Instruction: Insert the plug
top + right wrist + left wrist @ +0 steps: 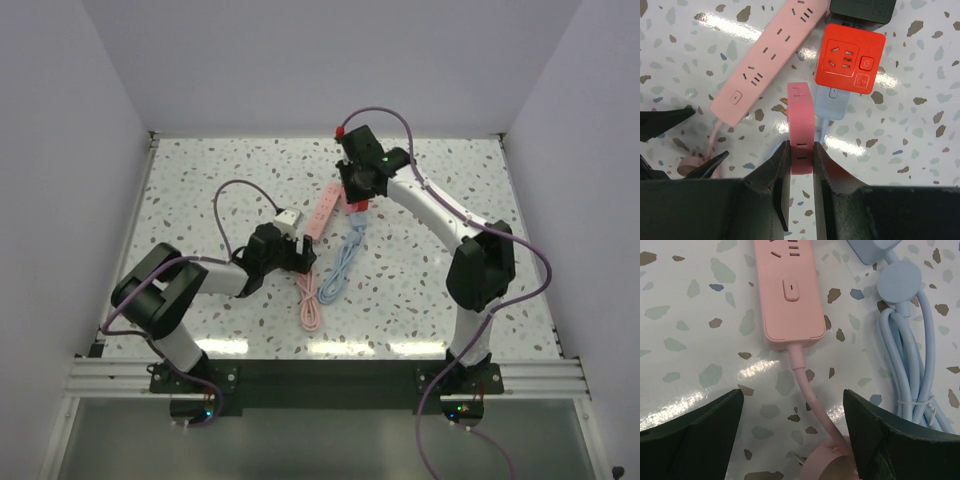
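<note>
Jaws of right gripper (pixel 801 150) are closed on the pink plug (pixel 801 115), held w/ long axis straight ahead, pins turned left. Ahead-left the pink power strip (pixel 760 60) is found, lying diagonal. Jaws of left gripper (pixel 792 407) are seen wide open astride the cable (pixel 807 390), nothing gripped.

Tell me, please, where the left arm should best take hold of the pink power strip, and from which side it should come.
Grip the pink power strip across its narrow width, at the end with the switch and cable, coming from above. It lies flat and long, so its two long edges offer parallel faces. The left gripper hangs open just short of that end.
</note>
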Controlling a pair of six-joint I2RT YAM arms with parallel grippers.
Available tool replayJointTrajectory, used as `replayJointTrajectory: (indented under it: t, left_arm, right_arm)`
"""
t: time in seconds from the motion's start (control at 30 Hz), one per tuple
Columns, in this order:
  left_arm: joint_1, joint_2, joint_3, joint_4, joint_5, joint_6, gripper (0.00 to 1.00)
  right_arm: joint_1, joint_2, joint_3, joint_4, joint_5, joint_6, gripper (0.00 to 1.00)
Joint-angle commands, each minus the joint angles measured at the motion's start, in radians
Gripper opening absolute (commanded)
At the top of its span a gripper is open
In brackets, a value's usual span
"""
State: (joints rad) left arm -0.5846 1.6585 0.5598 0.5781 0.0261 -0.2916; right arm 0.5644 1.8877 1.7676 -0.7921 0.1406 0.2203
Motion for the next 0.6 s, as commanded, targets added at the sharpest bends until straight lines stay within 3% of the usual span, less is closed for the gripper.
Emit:
replayJointTrajectory:
  t: [0.0,0.57]
  left_arm:
    - [-0.015,0.026,0.045,0.008,0.027,0.003,0.86]
    - [-0.142,0.122,0.068,0.18,0.265,-0.13,0.82]
  right_arm:
    - [0.022,0.033,0.069,-0.044,0.079,0.024,0.0]
    - [0.075,0.088,0.118,-0.096,0.191,0.068,0.0]
